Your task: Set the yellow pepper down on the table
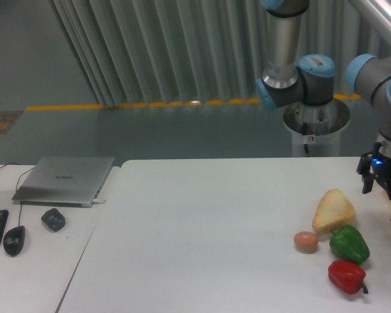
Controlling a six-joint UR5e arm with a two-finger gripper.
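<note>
White table [202, 222] carries a bread wedge [333, 210], egg [305, 240], green pepper [349, 243] and red pepper [346, 276], yet we see no yellow pepper, so placing looks undone, and the gripper [386, 192] at the right edge grips nothing.

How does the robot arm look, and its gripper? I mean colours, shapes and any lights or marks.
The arm is made of grey metallic tubes joined by rounded joints with light-blue caps. The gripper at the right edge is black and blocky, with a small blue light on its body. Part of it is cut off by the picture's edge, so no other markings can be read.
</note>
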